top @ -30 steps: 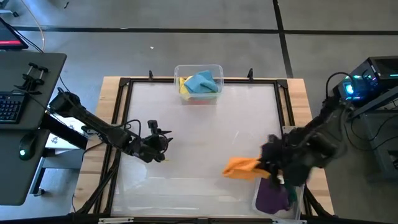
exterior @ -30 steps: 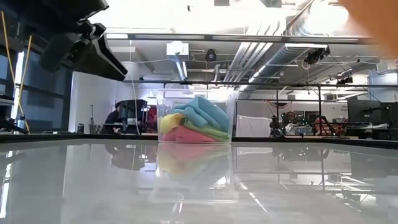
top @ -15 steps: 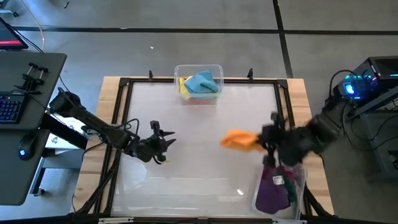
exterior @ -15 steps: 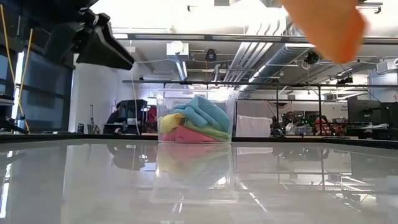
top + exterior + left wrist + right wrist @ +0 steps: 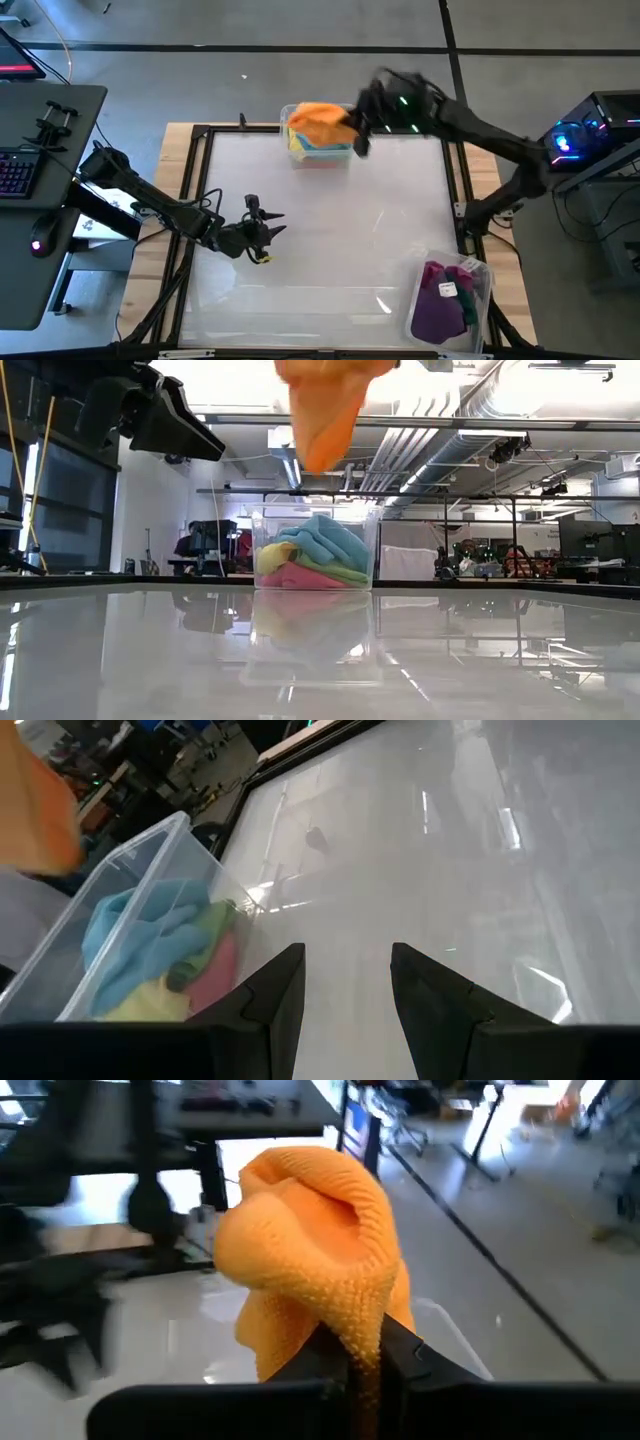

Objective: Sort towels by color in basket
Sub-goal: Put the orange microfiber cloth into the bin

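My right gripper [image 5: 352,125] is shut on the orange towel [image 5: 320,122], which it holds in the air over the clear basket [image 5: 345,110] at the table's far edge. In the low view the orange towel [image 5: 325,410] hangs above that basket [image 5: 262,530], which holds teal [image 5: 325,540], yellow, pink and light green towels. A second clear basket [image 5: 480,275] at the near right corner holds the purple towel [image 5: 440,310] and darker cloths. My left gripper [image 5: 270,232] hovers open over the table's left middle, touching nothing. My right gripper pinches a bunched fold of the orange towel [image 5: 358,1335] between its two fingers [image 5: 405,1348], reaching in from the table's right. How many layers it has, I cannot tell. The towel is lifted clear and droops beside and below the fingers, slack, above the far basket.
A black frame [image 5: 205,150] runs around the glossy white table top [image 5: 340,220]. A desk with a keyboard [image 5: 15,170] stands beyond the left edge. People and equipment show in the room behind the far basket in the low view.
My right gripper has carried the orange towel from beside the near right basket toward the table's far edge and leftward, rising, until it hangs over the far basket. It has stayed shut on the towel throughout.
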